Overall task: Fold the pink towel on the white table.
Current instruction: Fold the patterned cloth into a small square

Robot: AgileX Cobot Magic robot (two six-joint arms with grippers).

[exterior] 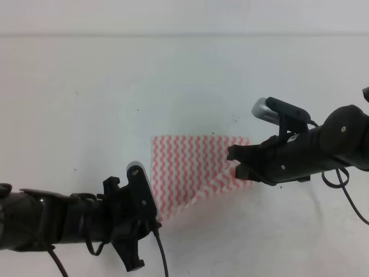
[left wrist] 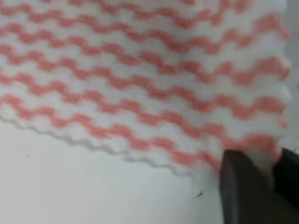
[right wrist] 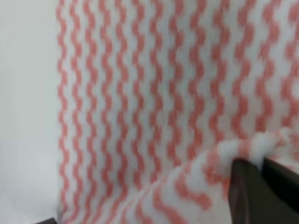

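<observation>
Looking at your exterior high view, the pink towel [exterior: 193, 167] lies mid-table on the white table [exterior: 86, 104], its near-right edge lifted into a diagonal. Your right gripper [exterior: 236, 163] is at the towel's right edge; in the right wrist view its fingers [right wrist: 250, 191] are pinched together on a raised fold of cloth. Your left gripper [exterior: 154, 222] is at the towel's near-left corner; in the left wrist view its fingers [left wrist: 240, 186] clamp the towel's corner.
</observation>
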